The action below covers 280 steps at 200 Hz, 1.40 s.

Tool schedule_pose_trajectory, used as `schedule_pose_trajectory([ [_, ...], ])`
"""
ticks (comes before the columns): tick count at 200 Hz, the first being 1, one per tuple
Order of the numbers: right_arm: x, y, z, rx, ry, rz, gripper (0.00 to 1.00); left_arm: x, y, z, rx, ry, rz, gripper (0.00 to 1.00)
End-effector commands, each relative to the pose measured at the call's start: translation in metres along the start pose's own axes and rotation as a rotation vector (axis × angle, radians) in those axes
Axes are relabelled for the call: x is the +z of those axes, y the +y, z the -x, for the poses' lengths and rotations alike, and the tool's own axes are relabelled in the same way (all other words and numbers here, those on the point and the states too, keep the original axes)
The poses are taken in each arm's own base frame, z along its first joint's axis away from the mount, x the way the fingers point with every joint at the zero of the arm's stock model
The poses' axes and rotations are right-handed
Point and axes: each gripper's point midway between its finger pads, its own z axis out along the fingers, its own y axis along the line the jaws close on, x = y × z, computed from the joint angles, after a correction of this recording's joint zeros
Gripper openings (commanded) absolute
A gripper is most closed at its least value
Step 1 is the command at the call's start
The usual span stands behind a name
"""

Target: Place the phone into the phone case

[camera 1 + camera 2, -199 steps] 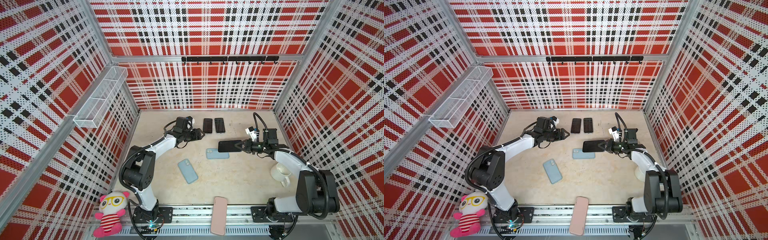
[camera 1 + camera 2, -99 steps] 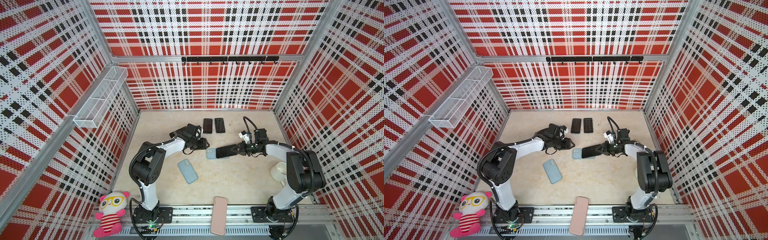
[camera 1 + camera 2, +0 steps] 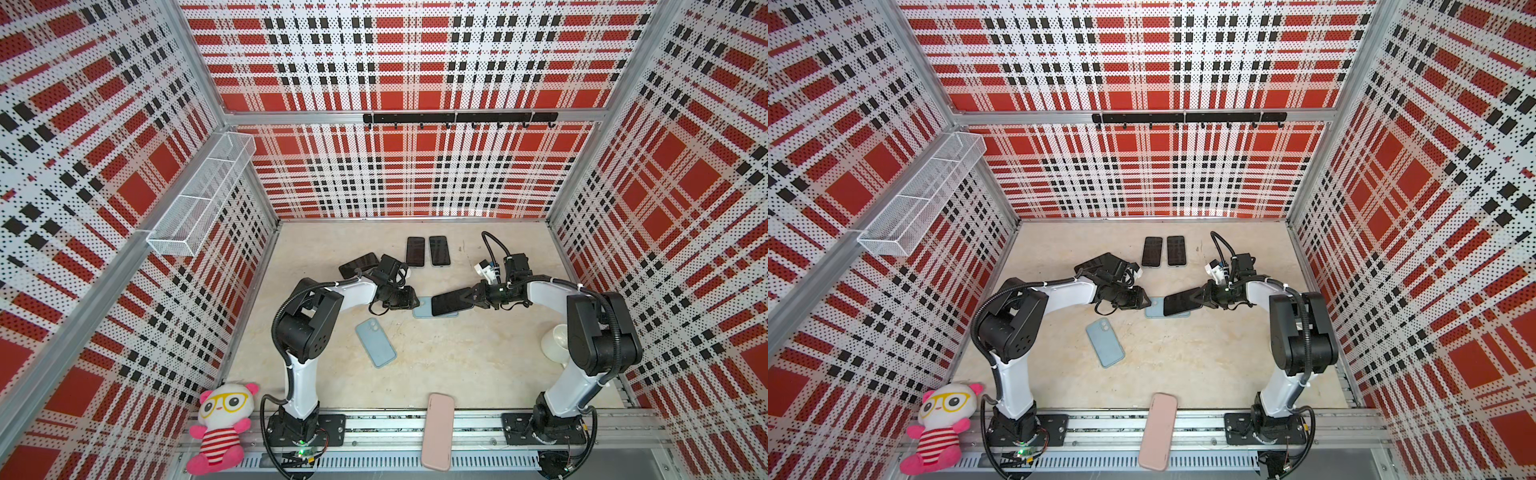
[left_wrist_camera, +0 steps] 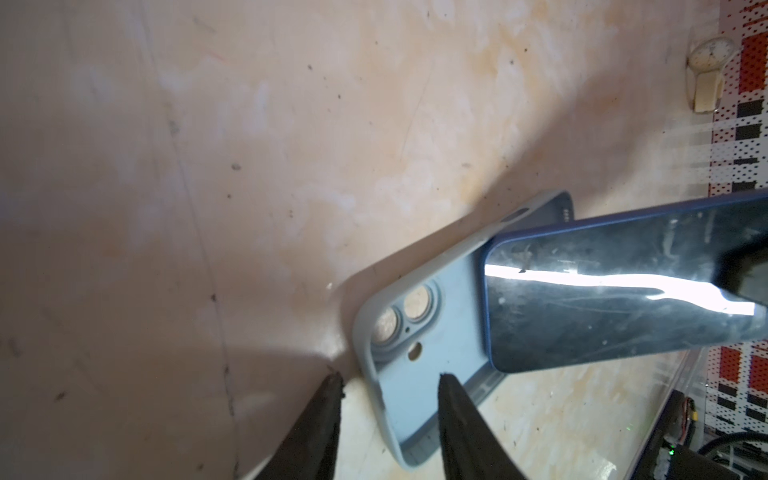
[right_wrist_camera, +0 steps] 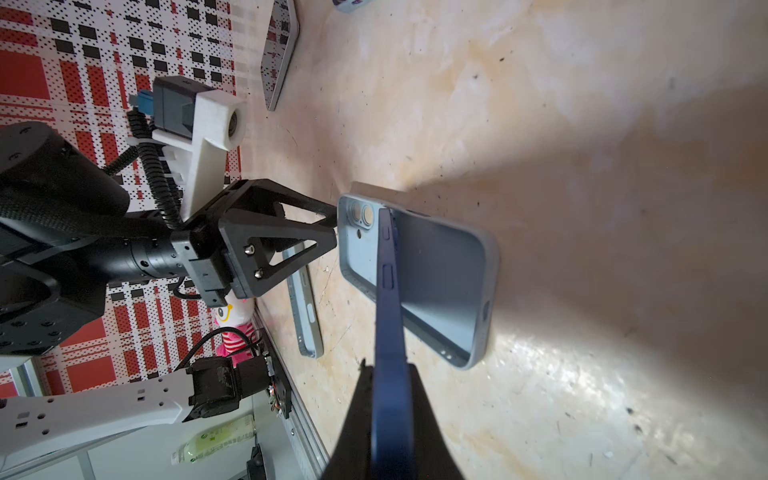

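Observation:
My right gripper (image 3: 471,297) (image 5: 388,370) is shut on one end of the dark blue phone (image 3: 451,302) (image 3: 1181,301) (image 5: 388,291). The phone is tilted, its free end low over the open inside of the light blue phone case (image 3: 422,306) (image 3: 1154,308) (image 4: 440,345) (image 5: 440,270). The case lies flat on the table with its hollow side up. My left gripper (image 3: 415,301) (image 3: 1147,302) (image 4: 389,378) is open at the case's camera-hole end. One finger is inside the case and one outside its rim, with gaps showing.
A second light blue case (image 3: 375,341) lies nearer the front. Two black phones (image 3: 415,251) lie side by side at the back, and another (image 3: 358,265) lies behind my left arm. A pink case (image 3: 437,432) rests on the front rail. A white cup (image 3: 555,345) stands behind my right arm.
My left gripper came forward from the back phones to the case's end, and its jaws narrowed. My right gripper brought the phone down and leftward over the case.

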Motion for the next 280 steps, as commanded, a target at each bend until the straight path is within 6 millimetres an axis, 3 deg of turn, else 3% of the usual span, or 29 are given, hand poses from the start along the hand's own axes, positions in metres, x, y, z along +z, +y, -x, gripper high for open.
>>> schedule_pose_trajectory([
  [1,0.015,-0.012,-0.014,0.008,0.04,-0.022,0.0,0.008,-0.002,-0.011,0.0,0.045,-0.019,0.37],
  [35,0.023,-0.009,-0.022,0.017,0.042,0.0,0.0,0.012,-0.002,-0.014,-0.015,0.061,-0.045,0.33],
  [83,0.04,-0.014,-0.038,0.056,0.057,0.029,0.0,0.015,-0.002,-0.02,-0.034,0.08,-0.061,0.33],
  [134,0.042,-0.017,-0.036,0.119,-0.01,0.019,0.0,0.008,-0.006,-0.033,-0.067,0.083,-0.066,0.33],
  [175,0.038,-0.023,-0.031,0.162,-0.079,-0.017,0.0,0.0,-0.02,-0.04,-0.113,0.035,-0.108,0.29],
  [236,0.042,-0.018,-0.034,0.19,-0.112,0.034,0.0,0.005,-0.061,-0.048,-0.155,-0.012,-0.213,0.26],
  [280,0.045,-0.015,-0.042,0.145,-0.026,0.03,0.0,-0.001,-0.056,-0.038,-0.146,-0.04,-0.19,0.27],
])
